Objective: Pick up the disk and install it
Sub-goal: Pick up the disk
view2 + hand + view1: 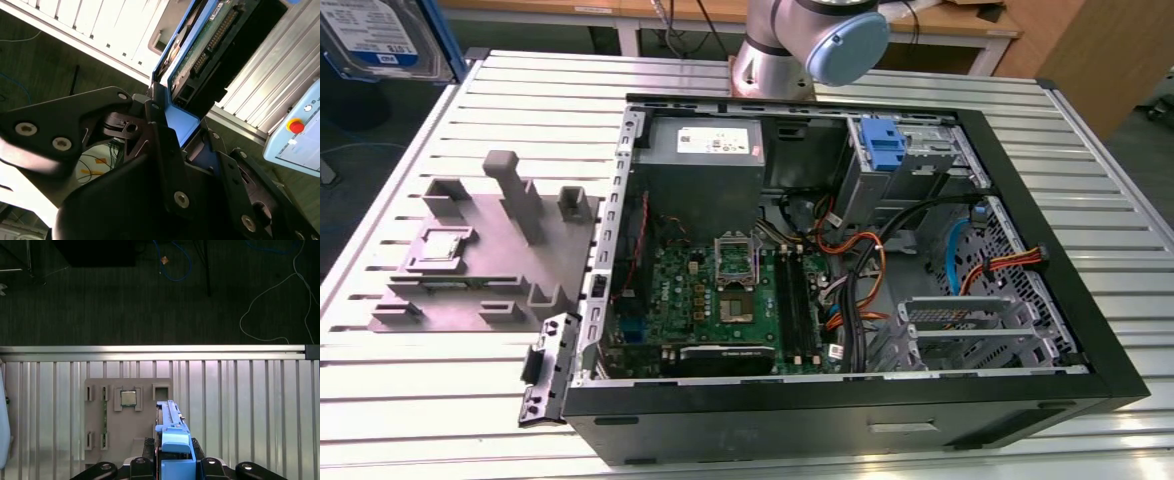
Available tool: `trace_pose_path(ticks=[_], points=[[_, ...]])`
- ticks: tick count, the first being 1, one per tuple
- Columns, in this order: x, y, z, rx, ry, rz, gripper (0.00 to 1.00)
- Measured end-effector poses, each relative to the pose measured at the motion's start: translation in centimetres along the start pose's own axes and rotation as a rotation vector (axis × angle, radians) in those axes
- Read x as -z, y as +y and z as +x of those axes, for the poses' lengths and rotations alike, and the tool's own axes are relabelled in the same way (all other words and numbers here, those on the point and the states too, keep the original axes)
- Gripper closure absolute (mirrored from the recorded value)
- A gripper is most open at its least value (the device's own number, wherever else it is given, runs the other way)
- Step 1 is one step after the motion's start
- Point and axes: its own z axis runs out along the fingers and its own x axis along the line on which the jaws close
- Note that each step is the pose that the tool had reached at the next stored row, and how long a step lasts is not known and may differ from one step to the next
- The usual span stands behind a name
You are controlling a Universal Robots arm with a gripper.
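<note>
Gripping the disk (380, 35) in its clamped tool (177, 125), lifted approx 10 o'clock of the PC case (854, 400): pickup done, install not yet.

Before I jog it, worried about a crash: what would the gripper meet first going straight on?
The gripper, shut on the disk, points at the grey fixture plate on the slatted table; probably that plate's edge, depth unclear.

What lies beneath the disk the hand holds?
Beneath the disk: a grey fixture holding a chip, on the slatted table; disk and hand cover part of it.
</note>
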Motion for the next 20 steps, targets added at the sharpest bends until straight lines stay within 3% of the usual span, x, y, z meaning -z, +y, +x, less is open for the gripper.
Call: trace_pose_path(ticks=[20], points=[[0.06, -0.02, 0.78, 0.0, 0.0, 0.0, 0.64]])
